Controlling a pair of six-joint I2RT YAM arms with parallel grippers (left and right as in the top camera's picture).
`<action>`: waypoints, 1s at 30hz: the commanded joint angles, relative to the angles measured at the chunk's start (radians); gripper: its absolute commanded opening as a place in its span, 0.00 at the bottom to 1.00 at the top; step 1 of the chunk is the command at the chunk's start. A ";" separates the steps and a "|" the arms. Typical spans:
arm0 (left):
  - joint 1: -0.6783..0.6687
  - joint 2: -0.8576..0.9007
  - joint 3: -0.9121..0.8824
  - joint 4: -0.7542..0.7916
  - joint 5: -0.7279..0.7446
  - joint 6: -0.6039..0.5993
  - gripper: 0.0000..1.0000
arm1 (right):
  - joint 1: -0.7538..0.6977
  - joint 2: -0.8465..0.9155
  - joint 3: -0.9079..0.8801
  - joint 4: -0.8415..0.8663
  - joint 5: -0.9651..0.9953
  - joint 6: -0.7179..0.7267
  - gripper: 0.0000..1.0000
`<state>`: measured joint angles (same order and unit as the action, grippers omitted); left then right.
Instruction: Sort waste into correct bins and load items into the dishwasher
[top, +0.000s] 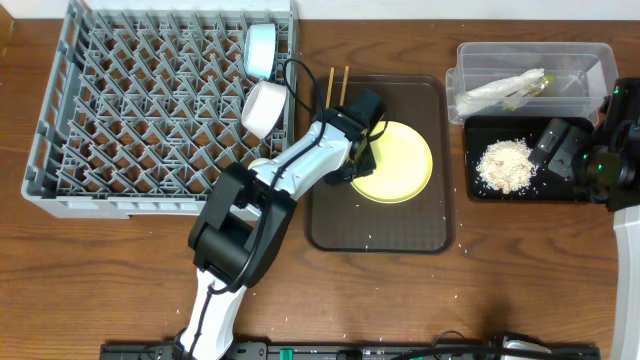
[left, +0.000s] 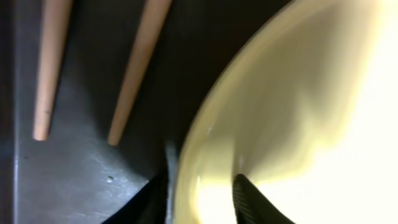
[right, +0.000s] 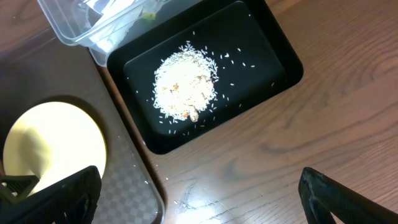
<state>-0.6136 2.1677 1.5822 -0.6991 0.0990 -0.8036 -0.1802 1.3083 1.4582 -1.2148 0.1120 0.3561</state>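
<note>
The yellow plate (top: 400, 160) lies on the brown tray (top: 380, 235). My left gripper (top: 358, 152) straddles the plate's left rim (left: 205, 162), one finger outside and one inside, closing on it. Two chopsticks (top: 336, 84) lie on the tray behind it and show in the left wrist view (left: 140, 68). A light blue bowl (top: 262, 48) and a white bowl (top: 264, 107) stand in the grey dish rack (top: 150, 110). The rice crumbs (top: 505, 165) lie in the black tray (top: 515, 192). The napkin (top: 495, 92) and wrapper (top: 530, 85) are in the clear tub (top: 590, 60). My right gripper (right: 199, 193) is open and empty. The cup is not visible.
The black tray (right: 249, 74) and its crumbs (right: 185, 86) sit right beside the brown tray's right edge (right: 130, 180). Stray rice grains lie on the wooden table (right: 323, 124) and on the brown tray. The right arm (top: 605, 160) stands at the table's right edge.
</note>
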 joint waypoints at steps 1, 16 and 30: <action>-0.011 0.035 -0.019 -0.003 0.003 -0.017 0.27 | -0.017 -0.001 0.010 -0.001 0.003 0.013 0.99; 0.010 -0.021 -0.018 -0.002 -0.002 0.081 0.07 | -0.017 -0.001 0.010 -0.001 0.003 0.013 0.99; 0.000 -0.296 -0.018 -0.059 -0.323 0.347 0.08 | -0.017 -0.001 0.010 -0.002 0.003 0.013 0.99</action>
<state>-0.6060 1.9194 1.5646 -0.7326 -0.0765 -0.5686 -0.1802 1.3083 1.4582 -1.2148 0.1120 0.3565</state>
